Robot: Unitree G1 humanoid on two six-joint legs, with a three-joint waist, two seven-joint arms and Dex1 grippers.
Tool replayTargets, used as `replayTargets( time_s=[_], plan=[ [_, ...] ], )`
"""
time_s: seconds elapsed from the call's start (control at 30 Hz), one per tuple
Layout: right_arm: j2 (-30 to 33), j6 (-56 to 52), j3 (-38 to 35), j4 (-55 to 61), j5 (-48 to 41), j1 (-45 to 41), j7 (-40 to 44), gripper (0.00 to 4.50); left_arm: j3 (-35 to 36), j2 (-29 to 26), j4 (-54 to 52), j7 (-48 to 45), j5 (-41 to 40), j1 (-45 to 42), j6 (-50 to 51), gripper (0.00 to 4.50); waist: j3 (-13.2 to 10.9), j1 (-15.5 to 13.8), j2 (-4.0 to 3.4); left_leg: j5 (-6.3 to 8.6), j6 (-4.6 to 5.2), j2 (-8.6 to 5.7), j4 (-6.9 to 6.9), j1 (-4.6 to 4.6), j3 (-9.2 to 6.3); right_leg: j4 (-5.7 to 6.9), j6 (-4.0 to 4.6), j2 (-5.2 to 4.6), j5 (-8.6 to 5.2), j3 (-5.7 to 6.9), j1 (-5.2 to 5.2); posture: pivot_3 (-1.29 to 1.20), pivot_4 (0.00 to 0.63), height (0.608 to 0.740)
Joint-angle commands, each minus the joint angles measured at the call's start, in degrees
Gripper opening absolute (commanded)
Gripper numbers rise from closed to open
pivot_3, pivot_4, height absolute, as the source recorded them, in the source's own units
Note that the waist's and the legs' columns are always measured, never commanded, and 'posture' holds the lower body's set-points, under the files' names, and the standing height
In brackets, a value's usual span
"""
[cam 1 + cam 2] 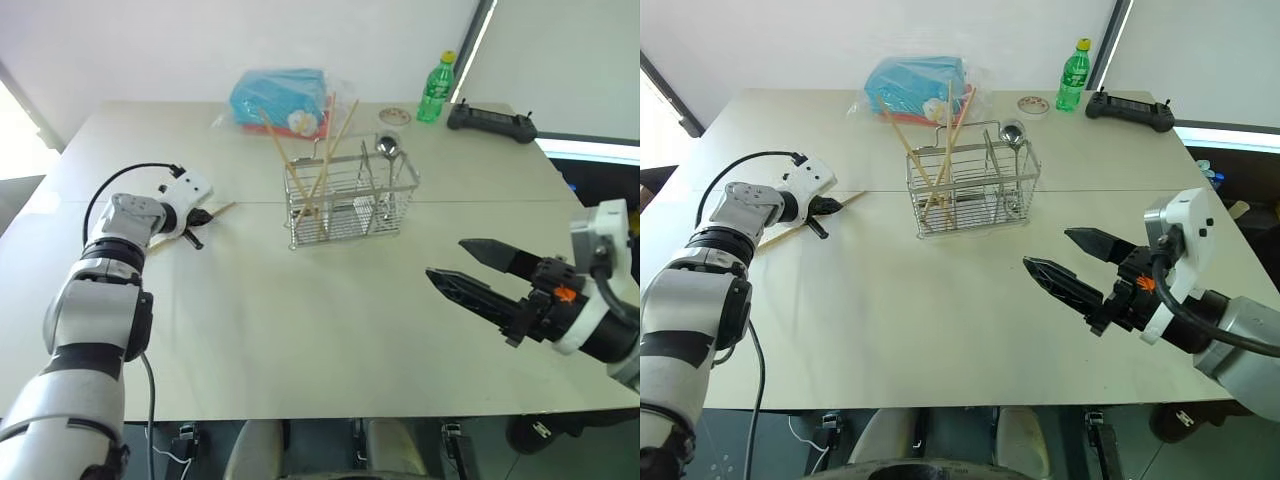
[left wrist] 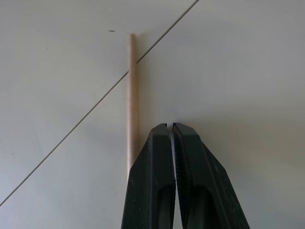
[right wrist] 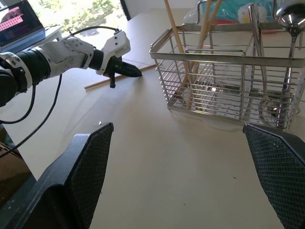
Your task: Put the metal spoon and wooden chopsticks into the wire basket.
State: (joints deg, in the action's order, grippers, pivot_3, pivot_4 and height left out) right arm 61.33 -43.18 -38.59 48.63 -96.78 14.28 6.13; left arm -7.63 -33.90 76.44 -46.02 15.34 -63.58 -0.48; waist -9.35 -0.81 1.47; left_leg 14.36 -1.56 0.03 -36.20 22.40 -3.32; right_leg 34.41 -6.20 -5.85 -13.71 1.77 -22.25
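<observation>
The wire basket [image 1: 350,195] stands mid-table with several wooden chopsticks [image 1: 322,160] leaning upright in it. The metal spoon [image 1: 387,148] also stands in it, bowl up. One more wooden chopstick [image 2: 132,95] lies flat on the table to the basket's left. My left gripper [image 1: 203,215] is shut with its tips down beside that chopstick. In the left wrist view the stick runs along the outside of one finger [image 2: 150,167], not between the two. My right gripper [image 1: 446,258] hovers open and empty over the table, right of the basket.
A blue plastic-wrapped package [image 1: 280,97] sits behind the basket. A green bottle [image 1: 436,88], a small round lid [image 1: 393,116] and a black controller [image 1: 490,122] are at the table's far right. A seam line crosses the tabletop [image 1: 300,330].
</observation>
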Motion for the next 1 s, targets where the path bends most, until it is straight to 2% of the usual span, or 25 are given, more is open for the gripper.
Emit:
replayTargets(
  time_s=[0.03, 0.47, 0.57, 0.77, 1.0],
  plan=[
    [-0.6, 1.8, 0.0, 0.4, 0.5, -0.9, 0.0, 4.5, -0.3, -0.4, 0.7, -0.3, 0.9, 0.1, 1.0, 0.03, 0.0, 0.0, 0.0, 0.0, 0.0, 0.0, 0.0, 0.0, 0.01, -0.01, 0.0, 0.0, 0.0, 0.0, 0.0, 0.0, 0.15, 0.72],
    [-1.7, 3.0, 5.2, -0.1, 3.6, -4.4, 0.1, 4.5, 2.8, -2.1, 0.1, -3.6, -1.6, -2.1, 2.6, 0.03, 0.0, 0.1, 0.02, 0.0, 0.0, -0.01, 0.02, 0.05, 0.02, -0.05, -0.02, 0.0, 0.01, 0.0, -0.04, 0.0, 0.15, 0.72],
    [-1.9, 3.0, 6.6, -0.4, 4.6, -5.2, 0.7, 4.5, 4.2, -2.7, 0.0, -5.5, -3.0, -3.2, 3.5, 0.82, 0.0, 0.0, 0.03, 0.0, 0.0, -0.01, 0.03, 0.05, 0.03, -0.04, -0.03, 0.01, 0.01, 0.0, -0.06, 0.0, 0.15, 0.72],
    [-2.3, 2.8, 7.9, -1.8, 6.1, -6.0, 1.8, 4.5, 5.8, -3.8, -0.5, -14.1, -5.2, -5.0, 4.9, 3.7, 0.0, -0.1, 0.08, 0.0, 0.0, -0.01, 0.0, 0.07, 0.02, -0.05, 0.0, 0.01, -0.01, 0.01, -0.04, 0.0, 0.15, 0.72],
    [-2.8, 2.6, 9.1, -2.4, 7.2, -6.5, 2.3, 4.5, 8.1, -4.1, -0.5, -12.2, -6.7, -7.0, 5.8, 3.7, -0.1, 0.0, 0.09, 0.0, 0.0, -0.02, 0.01, 0.09, 0.0, -0.04, -0.02, 0.01, 0.01, 0.01, -0.06, 0.0, 0.15, 0.72]
  ],
)
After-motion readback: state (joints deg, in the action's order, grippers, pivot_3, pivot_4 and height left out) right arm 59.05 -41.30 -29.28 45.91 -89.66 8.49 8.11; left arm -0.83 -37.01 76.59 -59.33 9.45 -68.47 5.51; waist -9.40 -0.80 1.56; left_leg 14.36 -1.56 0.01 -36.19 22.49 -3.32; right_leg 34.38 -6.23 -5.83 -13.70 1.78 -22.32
